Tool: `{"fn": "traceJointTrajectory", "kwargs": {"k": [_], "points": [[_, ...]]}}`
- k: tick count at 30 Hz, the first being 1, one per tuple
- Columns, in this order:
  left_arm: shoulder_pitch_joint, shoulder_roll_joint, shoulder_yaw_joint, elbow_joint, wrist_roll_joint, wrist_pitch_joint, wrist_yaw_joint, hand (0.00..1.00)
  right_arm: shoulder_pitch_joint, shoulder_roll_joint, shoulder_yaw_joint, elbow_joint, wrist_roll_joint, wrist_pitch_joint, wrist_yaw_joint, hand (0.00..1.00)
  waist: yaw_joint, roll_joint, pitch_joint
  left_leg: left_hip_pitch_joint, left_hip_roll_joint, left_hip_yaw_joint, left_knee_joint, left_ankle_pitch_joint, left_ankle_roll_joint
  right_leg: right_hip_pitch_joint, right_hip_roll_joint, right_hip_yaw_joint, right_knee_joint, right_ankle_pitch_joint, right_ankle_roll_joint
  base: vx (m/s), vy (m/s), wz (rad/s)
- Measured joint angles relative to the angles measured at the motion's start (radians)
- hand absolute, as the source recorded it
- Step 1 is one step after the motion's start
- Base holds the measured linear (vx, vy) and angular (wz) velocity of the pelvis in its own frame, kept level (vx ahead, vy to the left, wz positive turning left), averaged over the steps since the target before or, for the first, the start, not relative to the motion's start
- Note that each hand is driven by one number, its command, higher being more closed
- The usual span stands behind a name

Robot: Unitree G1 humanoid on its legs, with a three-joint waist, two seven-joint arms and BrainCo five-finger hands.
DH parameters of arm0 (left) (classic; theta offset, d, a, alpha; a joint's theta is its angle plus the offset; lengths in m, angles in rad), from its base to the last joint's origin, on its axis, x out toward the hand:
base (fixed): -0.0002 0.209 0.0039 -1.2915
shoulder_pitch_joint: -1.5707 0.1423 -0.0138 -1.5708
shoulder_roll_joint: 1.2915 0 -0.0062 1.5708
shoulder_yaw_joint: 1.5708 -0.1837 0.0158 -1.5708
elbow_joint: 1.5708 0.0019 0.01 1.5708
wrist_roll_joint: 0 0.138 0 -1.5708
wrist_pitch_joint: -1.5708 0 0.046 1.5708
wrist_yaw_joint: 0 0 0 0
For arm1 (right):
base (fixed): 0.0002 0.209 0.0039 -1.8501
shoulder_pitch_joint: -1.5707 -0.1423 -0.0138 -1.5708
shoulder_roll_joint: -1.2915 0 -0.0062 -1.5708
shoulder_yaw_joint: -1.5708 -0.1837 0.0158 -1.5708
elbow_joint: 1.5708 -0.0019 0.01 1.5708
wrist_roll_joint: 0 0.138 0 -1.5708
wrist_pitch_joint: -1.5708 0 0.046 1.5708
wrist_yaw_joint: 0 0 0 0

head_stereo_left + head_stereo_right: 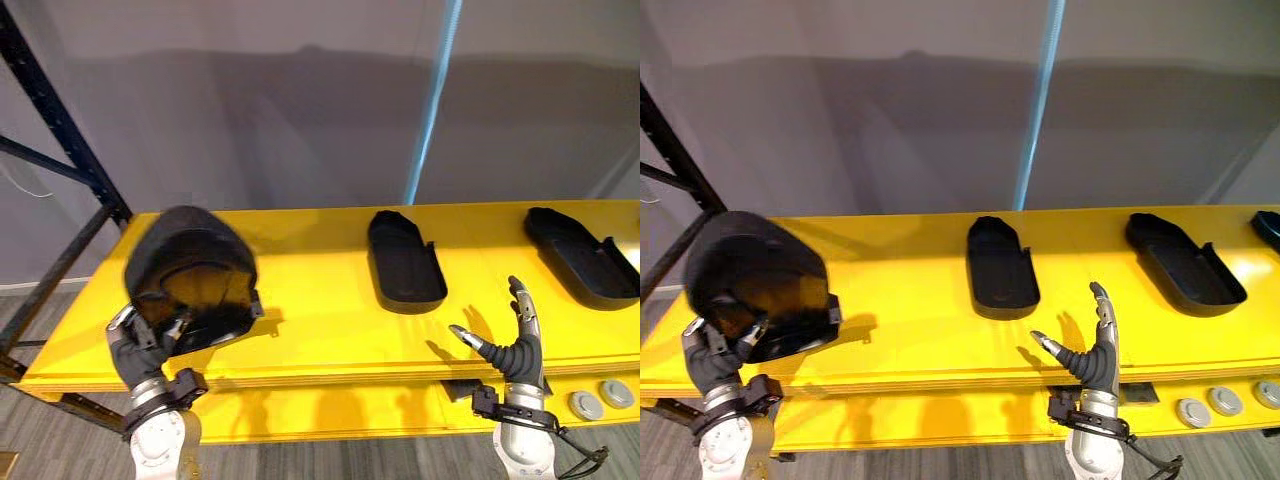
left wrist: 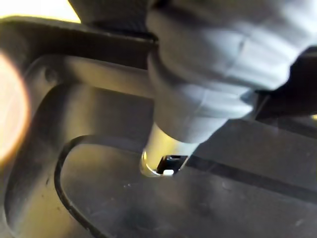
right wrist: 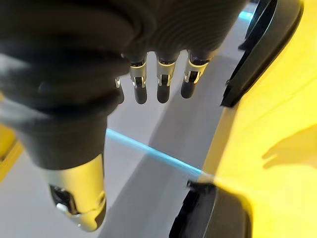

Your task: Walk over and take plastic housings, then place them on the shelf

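A black domed plastic housing [image 1: 190, 270] is tilted up over the left end of the yellow shelf [image 1: 320, 330], with my left hand [image 1: 140, 350] shut on its lower rim. Its dark inner surface [image 2: 148, 198] lies close behind my thumb in the left wrist view. Three more black housings lie flat on the shelf: one in the middle [image 1: 403, 262], one at the right and one at the far right edge of the view. My right hand [image 1: 515, 345] stands open above the shelf's front edge, fingers straight up, holding nothing.
A dark blue rack frame [image 1: 60, 150] rises at the left. A grey wall with a light blue vertical strip [image 1: 432, 100] stands behind the shelf. Round grey discs [image 1: 600, 400] sit below the shelf's front edge at the right.
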Motion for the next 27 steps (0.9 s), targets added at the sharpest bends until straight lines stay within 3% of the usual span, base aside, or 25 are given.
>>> {"fn": "traceJointTrajectory", "kwargs": {"k": [3,6,9,11,12,13,14,17,22,27], "points": [[-0.027,0.153,0.037,0.088,-0.179,0.001,-0.015,1.00,0.052,0.047,0.035,0.019,0.013,0.004,0.009,0.00,-0.009,-0.044,-0.021,-0.004,-0.088,0.002,0.012,-0.009,0.020,0.019,-0.072,0.024,-0.033,0.013,0.022,-0.01,0.305,0.19],[-0.082,0.225,0.007,0.113,-0.261,-0.002,-0.032,1.00,0.069,0.065,0.036,0.021,0.026,0.004,0.023,0.00,-0.009,-0.050,-0.025,0.008,-0.133,-0.013,0.023,-0.018,0.035,0.041,-0.111,0.018,-0.036,0.043,0.057,0.00,0.226,0.27],[-0.175,0.311,-0.060,0.146,-0.331,-0.008,-0.087,1.00,0.084,0.081,0.059,0.053,0.024,0.017,0.033,0.00,-0.007,-0.052,-0.027,0.003,-0.159,0.006,0.018,-0.017,0.053,0.012,-0.137,0.031,-0.023,0.060,0.044,-0.06,0.126,-0.15],[-0.226,0.373,-0.080,0.184,-0.353,-0.010,-0.116,1.00,0.085,0.081,0.127,0.071,0.020,0.035,0.049,0.00,0.000,-0.044,-0.023,-0.016,-0.136,0.081,0.002,-0.025,0.076,-0.059,-0.121,0.026,-0.013,0.108,0.007,-0.14,0.103,-0.97],[-0.241,0.385,-0.084,0.204,-0.360,-0.010,-0.123,1.00,0.088,0.081,0.146,0.078,0.020,0.035,0.053,0.00,-0.001,-0.039,-0.019,-0.015,-0.130,0.097,-0.008,-0.021,0.086,-0.076,-0.113,0.024,0.000,0.106,0.007,-0.15,0.049,-0.88],[-0.295,0.408,-0.123,0.271,-0.397,-0.004,-0.131,1.00,0.109,0.081,0.180,0.097,0.022,0.035,0.072,0.00,-0.012,-0.035,-0.016,-0.011,-0.117,0.113,-0.021,-0.014,0.094,-0.102,-0.068,0.035,0.069,0.047,0.032,-0.12,-0.010,-0.51],[-0.331,0.421,-0.156,0.305,-0.426,0.006,-0.139,1.00,0.131,0.080,0.196,0.098,0.022,0.035,0.082,0.00,-0.019,-0.036,-0.015,-0.008,-0.113,0.115,-0.023,-0.004,0.104,-0.101,-0.036,0.049,0.078,0.009,0.027,-0.09,-0.024,-0.33],[-0.381,0.455,-0.230,0.332,-0.492,0.028,-0.166,1.00,0.169,0.064,0.233,0.099,0.024,0.035,0.104,0.00,-0.047,-0.026,-0.006,-0.002,-0.119,0.117,-0.047,0.028,0.093,-0.086,-0.016,0.057,0.037,0.013,0.002,-0.01,-0.018,-0.03],[-0.394,0.576,-0.347,0.325,-0.619,0.049,-0.205,1.00,0.197,0.027,0.289,0.098,0.036,0.035,0.134,0.00,-0.045,-0.022,-0.002,-0.005,-0.104,0.133,-0.128,0.073,0.072,-0.086,0.023,0.073,-0.087,0.079,-0.007,0.02,-0.044,-0.14],[-0.394,0.656,-0.423,0.320,-0.687,0.080,-0.204,1.00,0.212,0.007,0.292,0.098,0.035,0.034,0.126,0.00,-0.058,-0.017,0.023,-0.011,-0.097,0.132,-0.144,0.077,0.069,-0.090,0.036,0.078,-0.102,0.087,-0.008,0.04,-0.023,-0.06]]}}
